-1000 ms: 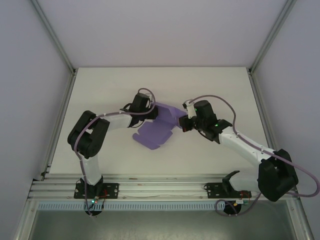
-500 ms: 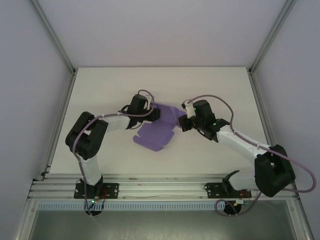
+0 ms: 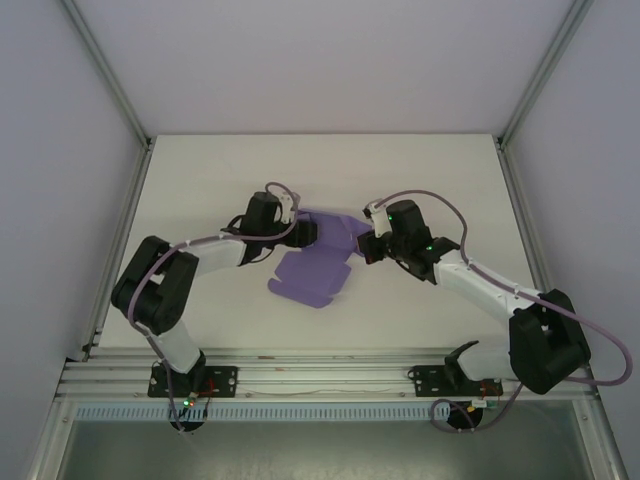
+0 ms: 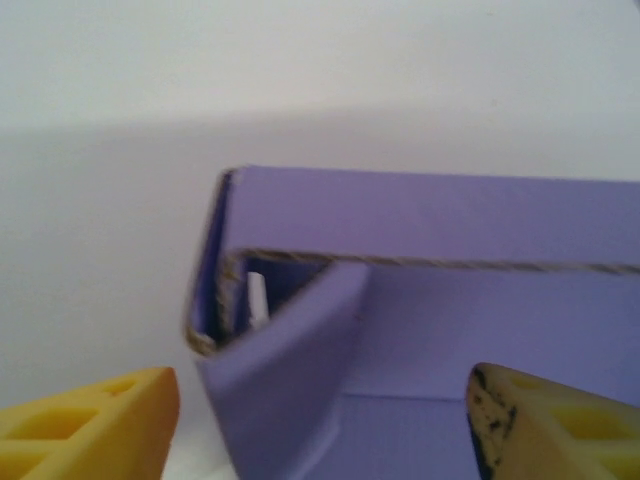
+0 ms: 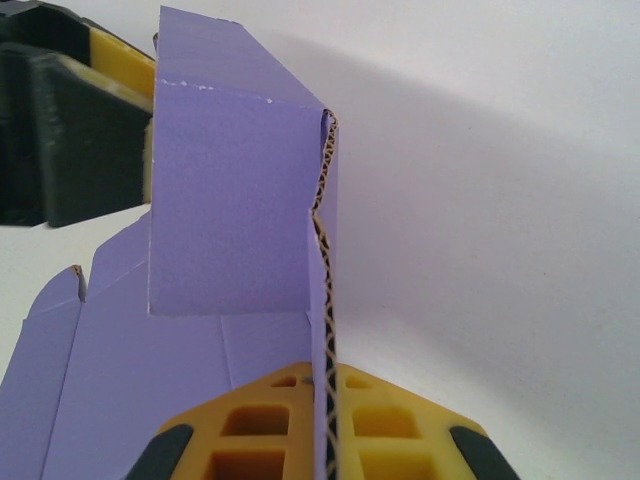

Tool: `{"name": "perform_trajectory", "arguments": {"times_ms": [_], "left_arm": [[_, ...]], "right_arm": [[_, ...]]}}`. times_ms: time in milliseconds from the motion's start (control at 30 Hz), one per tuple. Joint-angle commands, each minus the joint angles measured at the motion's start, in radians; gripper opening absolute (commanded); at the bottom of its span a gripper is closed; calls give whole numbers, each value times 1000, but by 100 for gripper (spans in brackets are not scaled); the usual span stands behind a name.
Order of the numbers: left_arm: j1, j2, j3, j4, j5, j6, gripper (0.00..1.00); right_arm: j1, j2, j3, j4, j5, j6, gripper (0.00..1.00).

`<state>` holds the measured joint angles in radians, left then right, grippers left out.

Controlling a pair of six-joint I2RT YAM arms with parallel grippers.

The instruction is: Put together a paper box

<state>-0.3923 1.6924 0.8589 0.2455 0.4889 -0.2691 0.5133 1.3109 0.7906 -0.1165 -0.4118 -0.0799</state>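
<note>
The purple paper box (image 3: pixel 312 272) lies partly folded mid-table, its flat flaps pointing toward the near edge and its far end raised. My left gripper (image 3: pixel 308 233) stands open at the raised left corner. In the left wrist view, the yellow fingers (image 4: pixel 95 425) straddle a folded corner flap of the paper box (image 4: pixel 290 380) with a gap on each side. My right gripper (image 3: pixel 366 247) is shut on the box's upright right wall. In the right wrist view, the wall's corrugated edge (image 5: pixel 322 250) runs down between the shut right gripper (image 5: pixel 326 420).
The white table (image 3: pixel 200 180) is bounded by metal frame posts at both sides and an aluminium rail (image 3: pixel 320 375) along the near edge. The left gripper's black and yellow body (image 5: pixel 70 120) sits close behind the box's raised panel.
My left gripper has opened and let go of the box's corner, and the left arm has drawn back leftward. The right gripper kept its hold; the box shifted only slightly.
</note>
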Motion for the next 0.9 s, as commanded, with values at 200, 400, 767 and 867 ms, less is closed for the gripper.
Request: {"name": "perform_trajectory", "arguments": {"times_ms": [200, 400, 767, 867], "left_arm": [[78, -57, -96, 83, 53, -45, 60], [78, 23, -49, 144, 143, -48, 48], [70, 149, 26, 150, 130, -58, 26], [49, 171, 57, 106, 73, -41, 23]], "right_arm": [[-8, 5, 1, -23, -7, -22, 0], [-8, 21, 12, -24, -11, -24, 0], [-8, 25, 15, -32, -18, -34, 0], [-8, 29, 17, -31, -17, -34, 0]]}}
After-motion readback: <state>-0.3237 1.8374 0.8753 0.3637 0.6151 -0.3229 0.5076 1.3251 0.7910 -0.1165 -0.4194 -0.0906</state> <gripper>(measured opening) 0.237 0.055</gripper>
